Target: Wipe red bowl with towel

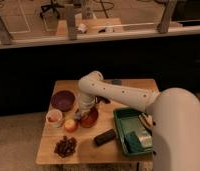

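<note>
The red bowl (90,119) sits near the middle of the wooden table (83,150), to the right of an orange fruit. My white arm reaches from the right and bends down over it. My gripper (81,114) hangs at the bowl's left rim, pointing down into it. No towel shows clearly; whatever the gripper holds is hidden by the arm and bowl.
A purple bowl (62,100) stands at the back left. A white cup (54,118) and an orange fruit (70,125) are left of the red bowl. Dark grapes (66,146) lie at the front left. A black bar (105,137) lies beside a green tray (131,131).
</note>
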You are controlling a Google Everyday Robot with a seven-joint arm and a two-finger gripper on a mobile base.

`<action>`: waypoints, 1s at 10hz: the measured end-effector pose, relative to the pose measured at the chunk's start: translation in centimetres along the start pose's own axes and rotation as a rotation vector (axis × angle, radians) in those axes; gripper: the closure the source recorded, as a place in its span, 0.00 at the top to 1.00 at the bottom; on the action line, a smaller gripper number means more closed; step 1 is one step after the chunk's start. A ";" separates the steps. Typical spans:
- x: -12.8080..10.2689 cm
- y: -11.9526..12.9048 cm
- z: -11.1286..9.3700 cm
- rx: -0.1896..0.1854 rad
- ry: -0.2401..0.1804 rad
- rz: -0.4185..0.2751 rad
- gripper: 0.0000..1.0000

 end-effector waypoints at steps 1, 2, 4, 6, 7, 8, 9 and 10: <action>-0.6 1.2 0.1 -0.010 -0.022 -0.016 0.00; -0.9 2.3 0.1 -0.020 -0.045 -0.032 0.00; -0.9 3.8 0.1 -0.034 -0.064 -0.053 0.00; 1.0 4.9 -0.3 -0.034 -0.064 -0.040 0.00; 2.5 5.0 -0.9 -0.025 -0.062 -0.012 0.00; 4.6 4.8 -2.0 -0.007 -0.057 0.028 0.00; 5.7 4.4 -2.9 0.010 -0.056 0.053 0.00; 7.6 4.1 -4.4 0.036 -0.051 0.093 0.00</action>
